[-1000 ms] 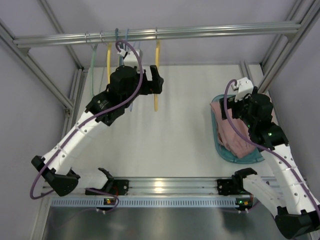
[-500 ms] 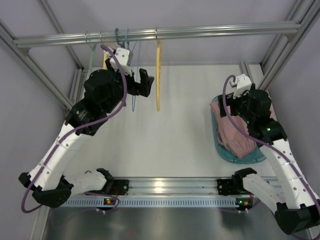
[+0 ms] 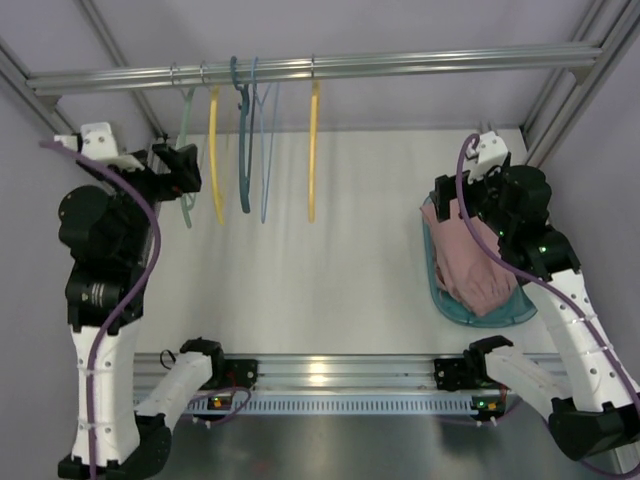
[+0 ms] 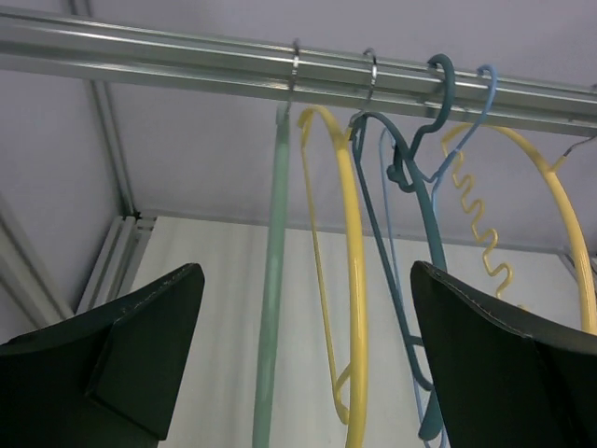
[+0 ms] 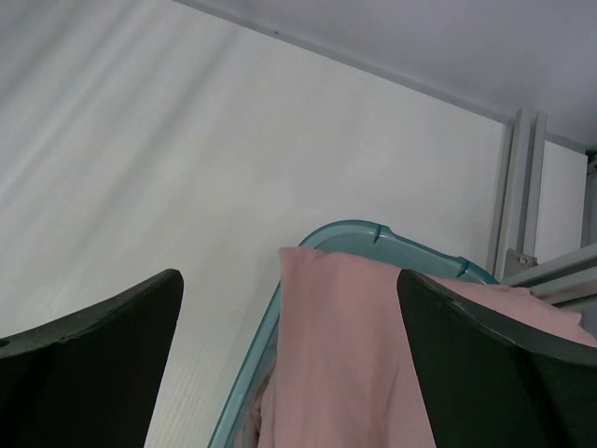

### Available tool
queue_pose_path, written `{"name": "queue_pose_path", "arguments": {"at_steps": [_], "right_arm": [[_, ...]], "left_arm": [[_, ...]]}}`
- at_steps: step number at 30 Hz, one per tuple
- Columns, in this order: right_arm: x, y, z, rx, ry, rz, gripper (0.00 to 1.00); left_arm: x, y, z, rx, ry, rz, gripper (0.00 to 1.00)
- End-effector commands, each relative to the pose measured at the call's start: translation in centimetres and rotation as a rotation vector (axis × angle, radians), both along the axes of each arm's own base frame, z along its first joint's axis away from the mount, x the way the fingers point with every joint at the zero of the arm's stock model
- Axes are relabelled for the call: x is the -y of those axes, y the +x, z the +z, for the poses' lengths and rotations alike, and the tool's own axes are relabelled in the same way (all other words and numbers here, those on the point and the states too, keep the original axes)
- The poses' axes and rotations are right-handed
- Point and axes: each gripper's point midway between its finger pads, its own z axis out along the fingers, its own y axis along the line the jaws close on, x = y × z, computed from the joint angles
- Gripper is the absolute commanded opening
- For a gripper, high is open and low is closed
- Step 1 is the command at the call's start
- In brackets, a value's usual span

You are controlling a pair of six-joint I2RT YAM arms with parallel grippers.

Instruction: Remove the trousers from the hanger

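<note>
The dusty-pink trousers [image 3: 470, 265] lie bunched in a teal tub [image 3: 441, 300] at the right, off any hanger; they also show in the right wrist view [image 5: 345, 355]. Two bare yellow hangers hang on the rail, one in the middle [image 3: 313, 150] and one further left [image 3: 213, 150]; the left wrist view shows both, the left one [image 4: 354, 280] and the middle one [image 4: 569, 215]. My left gripper [image 3: 180, 165] is open and empty at the far left, beside the pale green hanger [image 3: 185, 150]. My right gripper [image 3: 452, 205] is open and empty well above the trousers.
A metal rail [image 3: 320, 68] crosses the back. A teal hanger [image 3: 240, 150] and a light blue hanger [image 3: 265, 150] hang between the yellow ones. Frame posts stand at both back corners. The tub rim [image 5: 373, 229] shows under my right gripper [image 5: 289, 373].
My left arm has swung back to the far left, away from the middle yellow hanger. My right gripper has shifted slightly up and back over the tub.
</note>
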Motion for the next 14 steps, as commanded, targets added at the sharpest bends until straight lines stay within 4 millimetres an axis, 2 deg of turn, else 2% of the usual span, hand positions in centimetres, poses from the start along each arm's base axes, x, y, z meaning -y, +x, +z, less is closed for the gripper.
{"name": "queue_pose_path", "arguments": {"at_steps": [1, 5, 9, 14], "right_arm": [[-1.0, 0.5, 3.2, 0.070, 0.069, 0.035, 0.99], [-1.4, 0.3, 3.6, 0.078, 0.080, 0.052, 0.99], [-1.6, -0.3, 3.5, 0.080, 0.099, 0.063, 0.99], [-1.8, -1.4, 3.3, 0.080, 0.136, 0.078, 1.00]], "left_arm": [[-1.5, -2.5, 0.2, 0.034, -0.025, 0.038, 0.99], [-3.7, -4.2, -2.5, -0.061, -0.002, 0.144, 0.98], [-5.0, -5.9, -4.7, -0.115, 0.033, 0.213, 0.99], [-5.7, -6.9, -4.8, -0.116, 0.053, 0.250, 0.99]]}}
